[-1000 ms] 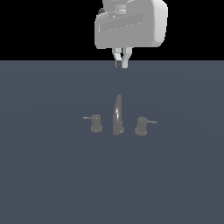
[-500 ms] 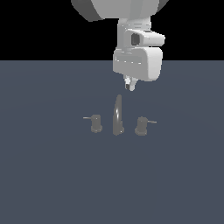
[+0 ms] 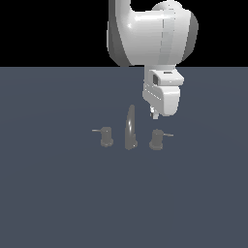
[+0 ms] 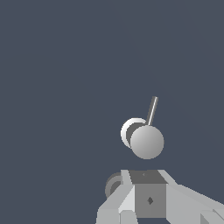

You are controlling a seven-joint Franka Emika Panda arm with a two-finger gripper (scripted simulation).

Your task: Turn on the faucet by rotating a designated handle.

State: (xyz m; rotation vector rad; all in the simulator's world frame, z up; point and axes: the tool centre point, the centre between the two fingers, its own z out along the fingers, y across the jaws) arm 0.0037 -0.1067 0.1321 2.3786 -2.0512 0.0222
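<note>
The claw (image 3: 154, 116) hangs just above the handle (image 3: 156, 138), which stands on the dark bench (image 3: 193, 193) at the exterior view's right of the faucet (image 3: 130, 128), thin rod pointing right. From the wrist, the handle (image 4: 146, 141) shows as a round grey cap with its rod slanting away. The fingers (image 4: 114, 202) hold nothing; how far apart they are, I cannot tell. The other knob (image 3: 105, 136) sits left of the spout.

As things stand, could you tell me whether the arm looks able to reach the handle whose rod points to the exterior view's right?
Probably yes: the tool hangs just above that handle, with nothing between them.
</note>
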